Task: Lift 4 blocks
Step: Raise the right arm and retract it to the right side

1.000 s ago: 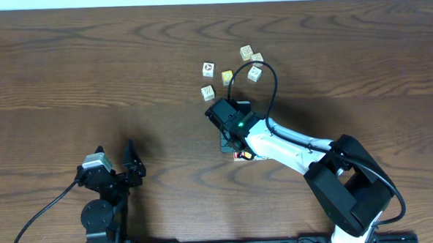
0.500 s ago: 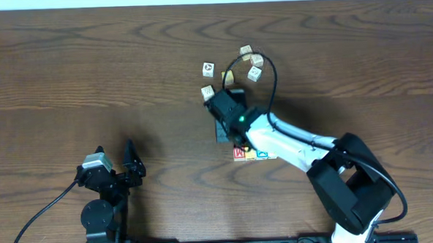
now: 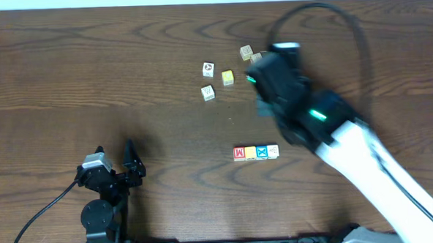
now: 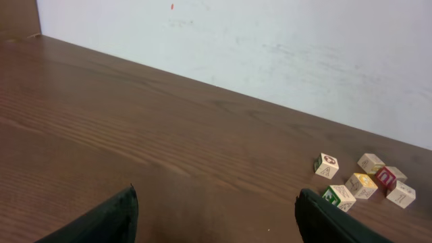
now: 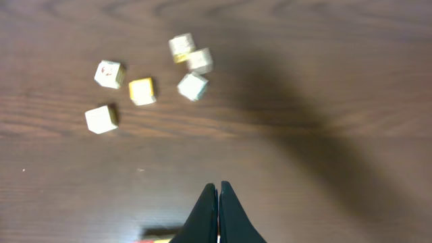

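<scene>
The right gripper [image 5: 217, 189] is pinched shut and empty, its arm high over the table [image 3: 90, 68]. The left gripper [image 4: 216, 202] gapes wide (parked low) — the four blocks [image 3: 256, 153] lie in a row on the table.

1. The dark brown desk [image 3: 89, 61]: wood with bold grain lines, smooth, with a soft sheen.
2. The red-faced small wooden cube [image 3: 239, 153], yellow-orange small wooden cube [image 3: 250, 153] and blue-faced small wooden cube [image 3: 262, 152]: flat, matt colour on their top faces.
3. The whitish small wooden cube [image 3: 273, 151]: pale and nearly bare on top.
4. The loose pale wooden cubes [image 5: 194, 86]: matt, light wood sides, some with small coloured prints.
5. The left tool [image 4: 216, 192] and right tool [image 5: 218, 185]: black fingers, matt, plastic-looking.
6. The white arm casing [image 3: 379, 166]: smooth and glossy, though blurred.
7. The white wall [image 4: 270, 47]: matt, faintly scuffed.
</scene>
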`<state>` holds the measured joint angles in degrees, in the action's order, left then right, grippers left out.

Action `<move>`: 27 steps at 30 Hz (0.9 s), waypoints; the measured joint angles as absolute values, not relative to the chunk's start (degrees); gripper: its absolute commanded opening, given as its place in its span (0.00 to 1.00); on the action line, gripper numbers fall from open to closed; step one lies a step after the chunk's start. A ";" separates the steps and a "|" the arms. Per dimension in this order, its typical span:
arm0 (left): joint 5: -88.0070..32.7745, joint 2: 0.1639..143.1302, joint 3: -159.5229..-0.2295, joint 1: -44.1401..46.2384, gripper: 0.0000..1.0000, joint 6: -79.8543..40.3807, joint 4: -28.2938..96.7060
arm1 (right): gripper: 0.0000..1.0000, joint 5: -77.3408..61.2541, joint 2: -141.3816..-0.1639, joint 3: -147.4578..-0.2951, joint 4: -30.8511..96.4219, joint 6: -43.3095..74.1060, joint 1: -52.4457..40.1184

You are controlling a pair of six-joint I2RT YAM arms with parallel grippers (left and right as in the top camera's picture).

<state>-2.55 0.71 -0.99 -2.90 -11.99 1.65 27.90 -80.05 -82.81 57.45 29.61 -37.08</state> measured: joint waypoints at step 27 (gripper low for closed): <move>-2.55 0.75 -1.04 -2.90 0.75 -11.99 1.69 | 0.07 28.88 -42.50 -58.57 68.64 41.41 -36.18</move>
<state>-2.55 0.75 -1.04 -2.90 -11.99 1.69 28.88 -42.50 -58.57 68.64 41.41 -36.18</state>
